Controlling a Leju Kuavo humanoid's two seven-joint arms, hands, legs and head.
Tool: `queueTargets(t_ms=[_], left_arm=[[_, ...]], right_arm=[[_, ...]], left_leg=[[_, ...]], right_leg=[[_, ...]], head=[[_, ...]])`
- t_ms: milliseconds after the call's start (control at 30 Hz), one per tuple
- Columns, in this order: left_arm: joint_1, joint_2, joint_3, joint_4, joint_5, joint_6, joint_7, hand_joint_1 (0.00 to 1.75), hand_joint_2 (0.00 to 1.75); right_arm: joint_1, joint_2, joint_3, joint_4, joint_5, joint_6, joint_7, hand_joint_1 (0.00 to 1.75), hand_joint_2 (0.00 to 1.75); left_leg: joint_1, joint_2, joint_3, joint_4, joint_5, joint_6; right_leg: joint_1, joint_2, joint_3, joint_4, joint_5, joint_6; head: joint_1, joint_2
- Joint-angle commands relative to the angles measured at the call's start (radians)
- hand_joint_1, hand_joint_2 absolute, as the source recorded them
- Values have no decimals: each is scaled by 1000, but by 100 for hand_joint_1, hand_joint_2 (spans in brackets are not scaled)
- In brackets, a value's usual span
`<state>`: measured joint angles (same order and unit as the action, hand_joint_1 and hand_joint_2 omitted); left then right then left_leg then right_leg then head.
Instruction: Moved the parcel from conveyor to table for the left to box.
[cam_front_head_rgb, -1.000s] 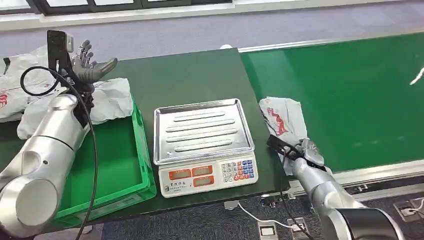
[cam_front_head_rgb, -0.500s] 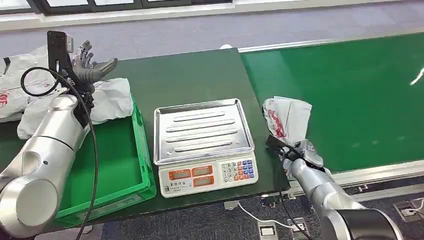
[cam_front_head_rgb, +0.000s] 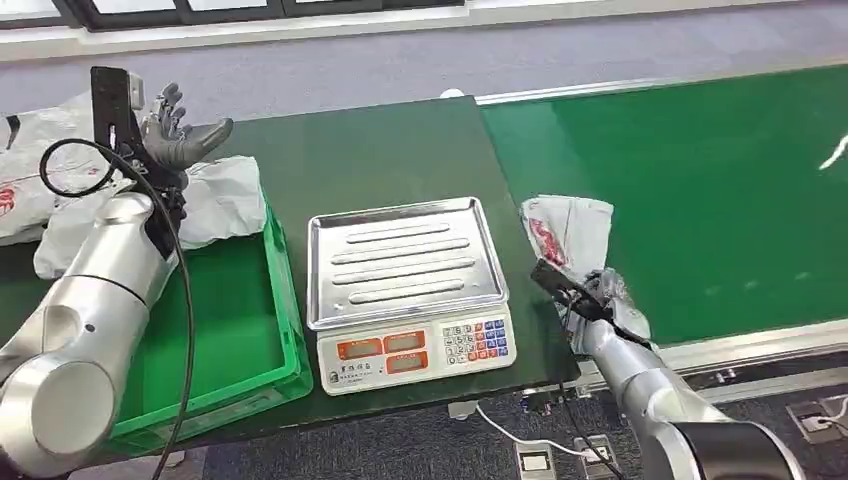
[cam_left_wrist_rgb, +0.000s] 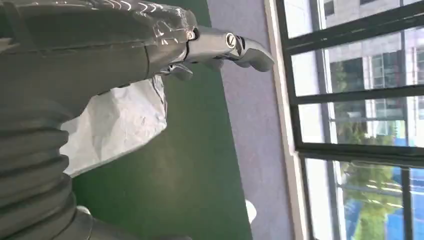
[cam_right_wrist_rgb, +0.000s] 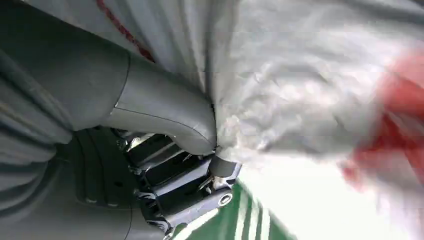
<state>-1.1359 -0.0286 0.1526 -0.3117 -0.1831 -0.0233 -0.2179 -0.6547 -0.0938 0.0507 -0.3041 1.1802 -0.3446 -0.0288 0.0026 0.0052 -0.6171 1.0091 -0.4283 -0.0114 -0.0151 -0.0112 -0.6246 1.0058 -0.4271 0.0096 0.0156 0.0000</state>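
From the head view, the right hand (cam_front_head_rgb: 612, 297) pinches the grey parcel (cam_front_head_rgb: 570, 232) at the near edge of the green conveyor (cam_front_head_rgb: 720, 190), just beside the table (cam_front_head_rgb: 390, 150). A silver scale (cam_front_head_rgb: 405, 290) sits on the table, with a green box (cam_front_head_rgb: 235, 330) beside it. The left hand (cam_front_head_rgb: 175, 135) is up over other grey bags (cam_front_head_rgb: 215, 200), fingers spread, holding nothing.

The left wrist view shows its thumb (cam_left_wrist_rgb: 227, 46) sticking out above a grey bag (cam_left_wrist_rgb: 115, 125).

In the right wrist view, the thumb (cam_right_wrist_rgb: 165, 115) presses into the crinkled parcel (cam_right_wrist_rgb: 310, 90).
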Motion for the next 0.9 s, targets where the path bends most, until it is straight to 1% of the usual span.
queueTargets(t_ms=[33, 133, 200, 233, 333, 367, 433, 533, 600, 667, 733, 900], left_arm=[[2, -25, -13, 40, 7, -12, -22, 0, 175], [-10, -42, -17, 46, 8, -5, -19, 0, 175], [-15, -50, -20, 49, 7, -2, -17, 0, 175], [-16, -52, -21, 50, 6, 0, -15, 0, 175], [-19, -60, -25, 52, 4, 6, -13, 0, 175], [-21, -63, -28, 52, 1, 17, -11, 0, 175], [-25, -66, -31, 50, -2, 19, -12, 0, 175], [-30, -78, -37, 51, -3, 12, -13, 0, 175], [-28, -89, -36, 52, -1, 11, -11, 0, 175], [-24, -96, -38, 52, -1, 10, -12, 0, 175], [-21, -101, -39, 54, -1, 10, -11, 0, 175], [-21, -99, -39, 54, -1, 9, -11, 0, 175]], right_arm=[[-189, 76, -118, -82, -77, -90, -179, 175, 175], [-248, 91, -111, -119, -103, -104, -230, 175, 175], [-268, 95, -96, -148, -113, -115, -257, 175, 175], [-273, 98, -91, -159, -116, -121, -263, 175, 175], [-287, 99, -66, -196, -132, -137, -270, 175, 175], [-298, 99, -60, -203, -145, -128, -265, 175, 175], [-310, 101, -58, -196, -168, -114, -261, 175, 175], [-337, 111, -70, -121, -262, -10, -286, 175, 175], [-332, 125, -67, -101, -279, 14, -302, 175, 175], [-324, 139, -55, -90, -288, 29, -315, 175, 175], [-317, 149, -53, -91, -289, 20, -315, 175, 175], [-318, 148, -53, -91, -289, 21, -314, 175, 175]], left_leg=[[0, 3, 0, 1, 0, 0], [0, 4, 0, 1, -1, 0], [0, 3, -1, 2, -1, 0], [0, 3, 1, 2, -1, 0], [0, 1, 0, 1, 0, -1], [0, 2, 2, 1, -1, -1], [1, 1, 1, 2, -1, -1], [1, 1, 1, 1, 0, -1], [1, 0, 0, 1, 0, -1], [1, 0, 1, 1, 0, -1], [1, 0, 2, 0, 0, -1], [1, 0, 1, 0, 0, -1]], right_leg=[[0, 4, -1, 1, 0, 0], [0, 6, -2, 2, 0, -1], [0, 5, -3, 2, 0, -1], [0, 5, -1, 2, 0, -1], [0, 2, -1, 1, 0, -1], [1, 3, 1, 1, -1, -1], [1, 3, 0, 1, -1, -1], [1, 2, 0, 1, 0, -1], [1, 1, 0, 1, 0, -1], [1, 1, 1, 0, 0, -1], [1, 1, 2, 0, 0, -1], [1, 1, 1, 0, 0, -1]], head=[[0, 0], [0, 0], [0, 0], [0, 0], [0, 0], [0, 0], [0, 0], [0, 0], [0, 0], [0, 0], [0, 0], [0, 0]])
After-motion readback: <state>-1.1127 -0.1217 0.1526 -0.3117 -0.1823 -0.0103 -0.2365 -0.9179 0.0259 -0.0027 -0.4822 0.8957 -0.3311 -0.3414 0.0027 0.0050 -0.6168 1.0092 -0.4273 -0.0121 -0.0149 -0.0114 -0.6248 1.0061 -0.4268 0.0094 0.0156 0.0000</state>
